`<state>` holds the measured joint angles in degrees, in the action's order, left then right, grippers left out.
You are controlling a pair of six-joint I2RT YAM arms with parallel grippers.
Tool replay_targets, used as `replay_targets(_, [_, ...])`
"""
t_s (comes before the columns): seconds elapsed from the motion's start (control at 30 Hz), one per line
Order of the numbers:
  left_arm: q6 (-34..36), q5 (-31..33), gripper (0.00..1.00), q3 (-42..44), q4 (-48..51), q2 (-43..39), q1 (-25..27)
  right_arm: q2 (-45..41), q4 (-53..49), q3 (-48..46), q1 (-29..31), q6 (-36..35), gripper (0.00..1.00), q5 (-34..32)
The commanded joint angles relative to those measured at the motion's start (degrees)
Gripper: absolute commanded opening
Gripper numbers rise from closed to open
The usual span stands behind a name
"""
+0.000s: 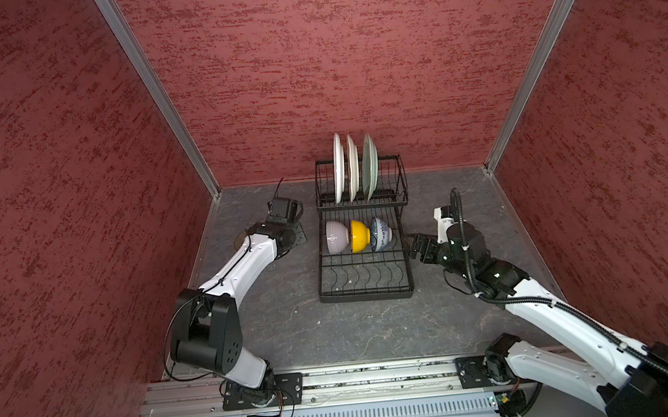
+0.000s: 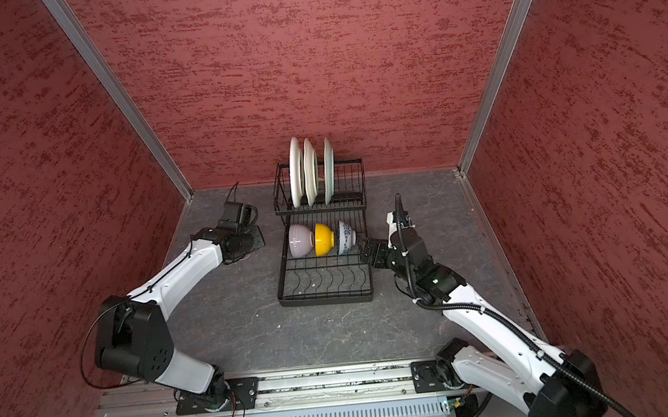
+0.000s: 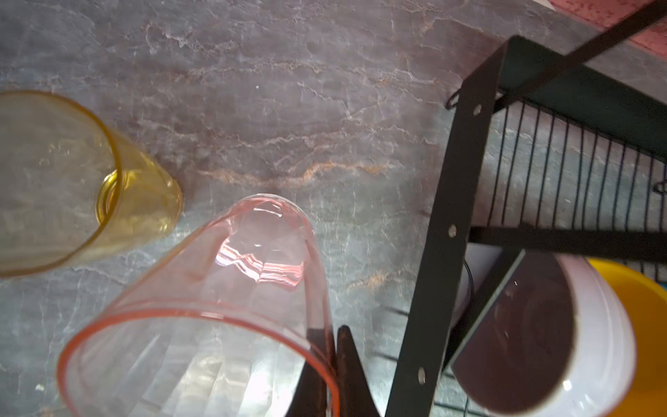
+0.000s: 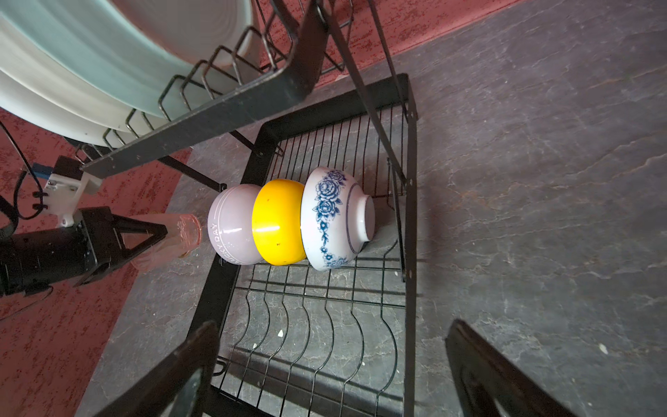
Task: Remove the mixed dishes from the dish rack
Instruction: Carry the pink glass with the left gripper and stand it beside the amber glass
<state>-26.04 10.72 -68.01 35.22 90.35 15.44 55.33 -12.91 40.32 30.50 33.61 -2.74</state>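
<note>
The grey stone-look desk (image 1: 290, 335) fills the lower middle of the frame in both top views. The dish rack (image 1: 368, 297) stands at its centre, near the red back wall (image 1: 352, 70).

On the rack's raised back tier, upper centre of the frame, two white plates (image 1: 338, 167) stand on edge in their slots. The pale green plate (image 1: 369, 168) stands upright just to their right.

On the lower tier, three bowls lie on their sides in a touching row. The lilac bowl (image 1: 337, 237) is on the left, the yellow bowl (image 1: 360, 236) in the middle and the blue-white bowl (image 1: 380, 234) on the right.

Both tumblers are off the rack, at centre-left of the frame and just left of it. The amber tumbler (image 3: 72, 187) stands on the desk, mouth up. The pink tumbler (image 3: 202, 281) is near it, not touching.

Your left jaws pinch the pink tumbler's wall at the rim, one finger inside and one outside. You cannot tell whether its base rests on the desk.

Your right jaws are spread wide and hold nothing. They sit at centre-right of the frame, just beside the rack's right edge, facing the blue-white bowl without touching it.
</note>
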Motion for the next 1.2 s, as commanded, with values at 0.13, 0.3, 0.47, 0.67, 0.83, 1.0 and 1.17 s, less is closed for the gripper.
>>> replay_targets(0.13, [3.38, -1.14, 0.0, -7.1, 2.47, 6.2, -1.33, -0.82, -1.12, -1.64, -0.53, 0.03, 0.99, 0.55])
replay_targets(0.3, [4.81, -2.11, 0.0, -11.85, 5.18, 10.84, -2.07, -0.19, -0.44, -2.43, -0.54, 0.06, 0.99, 0.5])
replay_targets(0.47, [5.5, -2.76, 0.0, -15.07, 6.66, 14.23, -2.96, 1.35, 0.41, -2.79, -0.55, 0.65, 0.99, 1.63])
replay_targets(0.67, [6.4, -3.82, 0.0, -17.81, 6.95, 16.62, -3.4, 2.49, 1.65, -3.4, -0.53, 1.11, 0.99, 3.35])
replay_targets(0.83, [6.95, -4.51, 0.0, -20.31, 7.4, 18.6, -3.75, 3.77, 2.09, -3.51, -0.49, 1.38, 0.99, 4.59])
replay_targets(1.0, [7.71, -5.05, 0.08, -23.29, 8.36, 20.45, -4.26, 4.07, 2.1, -3.75, -0.53, 1.29, 0.99, 4.86])
replay_targets(1.17, [8.27, -5.27, 0.22, -24.95, 8.34, 20.84, -4.54, 4.61, 1.94, -3.23, -0.53, 1.11, 0.99, 5.47])
